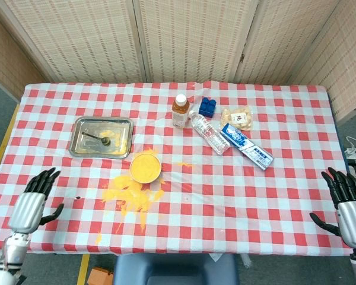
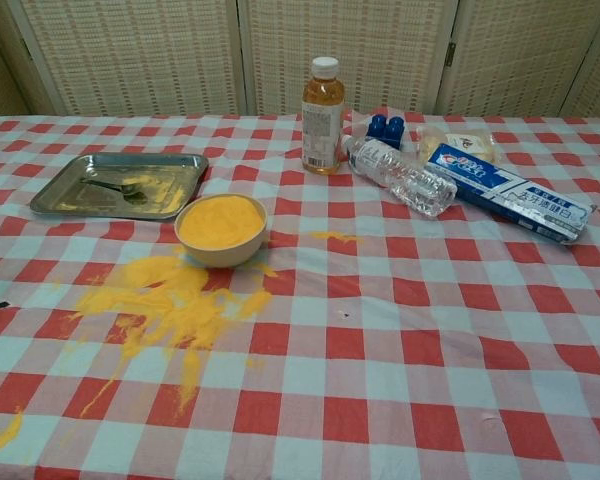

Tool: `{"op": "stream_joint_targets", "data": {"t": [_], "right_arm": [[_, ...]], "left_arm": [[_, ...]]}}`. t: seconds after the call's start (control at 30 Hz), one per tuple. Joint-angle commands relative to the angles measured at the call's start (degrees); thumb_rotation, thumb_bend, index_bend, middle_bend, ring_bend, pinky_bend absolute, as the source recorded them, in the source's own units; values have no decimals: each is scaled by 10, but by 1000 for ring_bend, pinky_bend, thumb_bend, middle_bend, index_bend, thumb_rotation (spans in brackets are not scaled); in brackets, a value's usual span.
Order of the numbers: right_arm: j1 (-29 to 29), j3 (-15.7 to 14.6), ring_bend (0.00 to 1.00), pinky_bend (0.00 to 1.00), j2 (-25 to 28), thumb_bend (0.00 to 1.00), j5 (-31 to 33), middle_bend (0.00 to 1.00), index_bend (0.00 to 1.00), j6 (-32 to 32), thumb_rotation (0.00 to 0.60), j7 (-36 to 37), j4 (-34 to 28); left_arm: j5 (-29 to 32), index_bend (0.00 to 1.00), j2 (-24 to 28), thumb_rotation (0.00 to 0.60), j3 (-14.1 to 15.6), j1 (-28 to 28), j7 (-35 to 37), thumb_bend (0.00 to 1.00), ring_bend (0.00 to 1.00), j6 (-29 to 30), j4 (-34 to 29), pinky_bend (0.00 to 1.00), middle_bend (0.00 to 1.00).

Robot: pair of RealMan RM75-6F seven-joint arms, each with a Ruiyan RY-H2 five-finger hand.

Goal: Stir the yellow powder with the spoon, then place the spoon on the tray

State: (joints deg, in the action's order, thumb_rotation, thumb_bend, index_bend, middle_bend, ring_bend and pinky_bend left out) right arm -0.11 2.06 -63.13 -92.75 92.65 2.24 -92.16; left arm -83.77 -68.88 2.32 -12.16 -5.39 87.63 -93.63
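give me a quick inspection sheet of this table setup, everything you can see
surface: red and white checked tablecloth, yellow powder spill in front of the bowl
job's things: cream bowl of yellow powder; metal spoon lying in the rectangular steel tray, powder traces there
clutter: orange drink bottle, clear water bottle on its side, blue toothpaste box, blue blocks, snack packet
hands: left hand and right hand open, at the near edge
cables: white one at the right edge
surroundings: woven folding screens
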Motion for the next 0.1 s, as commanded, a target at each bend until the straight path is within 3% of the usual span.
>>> {"op": "stream_joint_targets", "data": {"t": [0.03,0.1], "right_arm": [[-2,-4,0,0,-2,64,-5,0,0,2,600,-4,0],[-5,-5,0,0,0,65,-2,0,0,3,600,-7,-4]], "left_arm": [[-26,0,47,600,35,76,-40,371,0,70,10,102,0],[-27,0,42,600,31,78,-56,370,0,69,9,102,0]]}}
